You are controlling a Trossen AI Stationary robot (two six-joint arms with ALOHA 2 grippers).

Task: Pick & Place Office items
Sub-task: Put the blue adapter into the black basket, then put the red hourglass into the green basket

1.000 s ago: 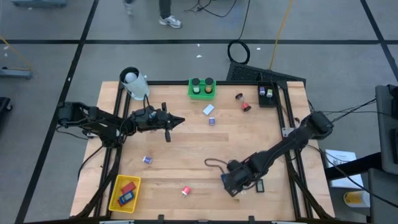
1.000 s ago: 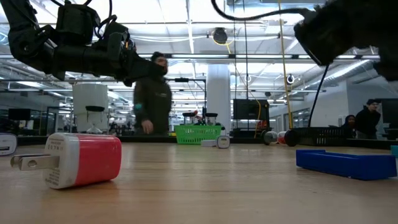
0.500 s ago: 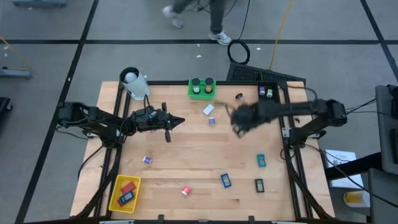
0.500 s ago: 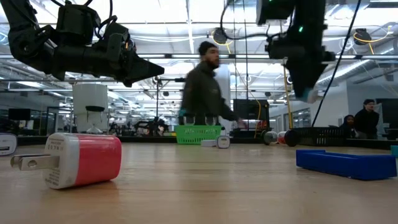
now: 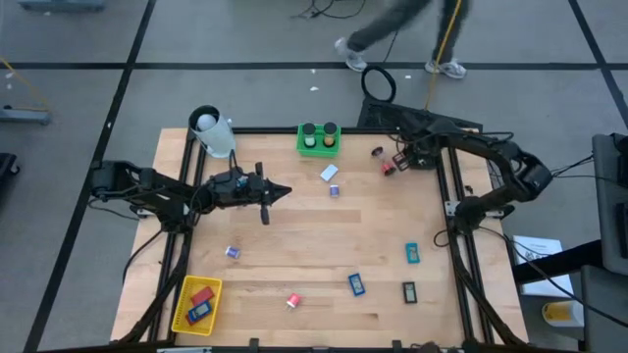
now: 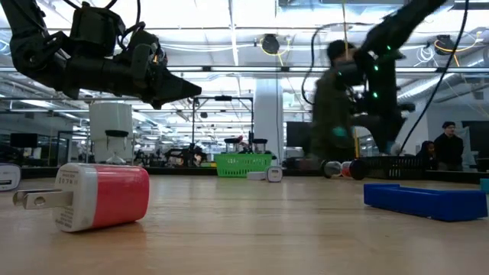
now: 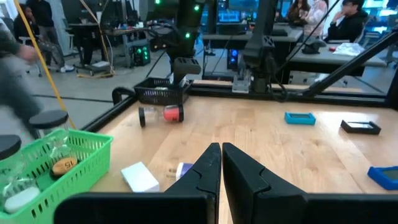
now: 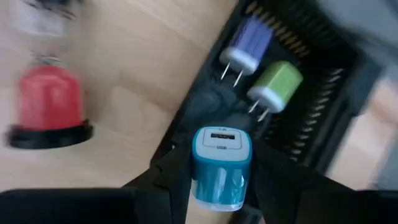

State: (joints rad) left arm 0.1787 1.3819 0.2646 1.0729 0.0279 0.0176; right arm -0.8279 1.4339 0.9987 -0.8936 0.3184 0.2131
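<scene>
My right gripper (image 8: 221,186) is shut on a teal-blue charger block (image 8: 221,163) over the near rim of a black mesh basket (image 8: 311,118), which holds a purple block (image 8: 247,43) and a green block (image 8: 277,84). In the high view this gripper (image 5: 400,157) is at the table's far right. My left gripper (image 5: 283,190) hovers shut and empty at mid-left, above the table. Loose on the table lie a red charger (image 5: 292,300), a blue block (image 5: 356,284), a teal block (image 5: 412,253), a black piece (image 5: 409,290), a purple bit (image 5: 233,252) and a white block (image 5: 329,173). My right gripper pinches the teal-blue block by two opposite sides (image 8: 198,177) between its two fingers. The block's white end with the slot faces the wrist camera. The block is lifted clear, above the black basket's rim and the table.
A green basket (image 5: 319,139) with black cylinders stands at the far edge, a yellow basket (image 5: 196,304) with a red and a blue piece at the near left. A white cylinder (image 5: 211,132) stands far left. A red-and-black round piece (image 5: 388,168) lies beside the black basket. A person walks beyond the table.
My right gripper has risen from the near part of the table beside the blue block and swung toward the far right edge. It carries the teal-blue block clear of the table and is now over the black basket. The left arm has kept still.
</scene>
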